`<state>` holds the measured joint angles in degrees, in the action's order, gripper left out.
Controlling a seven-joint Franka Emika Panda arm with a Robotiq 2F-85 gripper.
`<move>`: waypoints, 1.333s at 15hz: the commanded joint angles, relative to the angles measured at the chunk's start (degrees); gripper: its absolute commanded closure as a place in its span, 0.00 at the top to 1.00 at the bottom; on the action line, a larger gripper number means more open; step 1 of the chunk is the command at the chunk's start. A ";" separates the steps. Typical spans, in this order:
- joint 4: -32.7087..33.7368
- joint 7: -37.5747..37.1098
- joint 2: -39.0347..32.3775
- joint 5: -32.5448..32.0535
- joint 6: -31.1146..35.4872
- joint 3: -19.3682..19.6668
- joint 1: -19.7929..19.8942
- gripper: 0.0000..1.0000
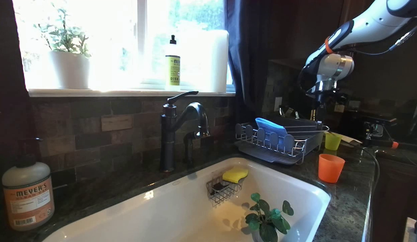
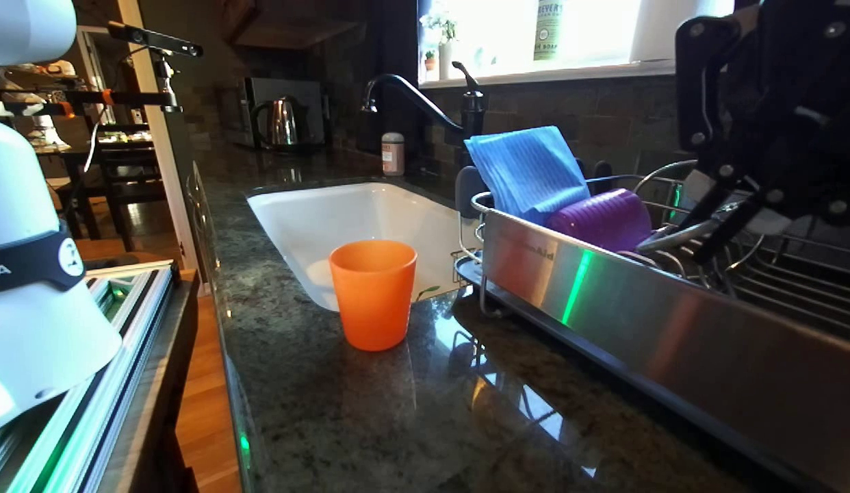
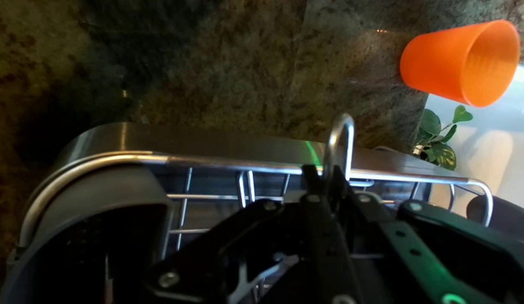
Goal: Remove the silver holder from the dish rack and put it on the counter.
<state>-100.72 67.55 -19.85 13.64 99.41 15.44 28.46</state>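
The silver holder (image 3: 332, 143) is a shiny wire loop that stands up between my fingertips in the wrist view. In an exterior view its curved rod (image 2: 671, 238) shows inside the dish rack (image 2: 658, 322), behind the steel side panel. My gripper (image 3: 324, 169) is shut on the holder's wire, at the rack's rim. It also shows in both exterior views (image 1: 319, 122) (image 2: 692, 243), over the rack. The rest of the holder is hidden by the fingers and the panel. The dark speckled counter (image 2: 315, 418) lies in front of the rack and shows in the wrist view (image 3: 228, 76).
An orange cup (image 2: 372, 296) stands on the counter between rack and sink (image 1: 316, 198). A green cup (image 1: 332, 141) stands by the rack's end. A blue cloth (image 2: 527, 171) and purple cup (image 2: 603, 219) are in the rack. A grey caddy (image 3: 118, 185) sits at its corner.
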 commanded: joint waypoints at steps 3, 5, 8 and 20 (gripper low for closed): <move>-0.13 2.14 1.56 2.45 0.15 -0.80 0.18 0.02; 0.40 3.19 2.67 2.54 0.61 -1.03 -0.11 0.02; 2.64 4.61 4.43 2.64 0.13 -1.44 -0.55 0.02; 17.07 3.89 5.82 6.39 2.19 -4.71 -5.89 0.02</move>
<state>-86.66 71.10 -13.77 18.56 100.31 11.35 23.53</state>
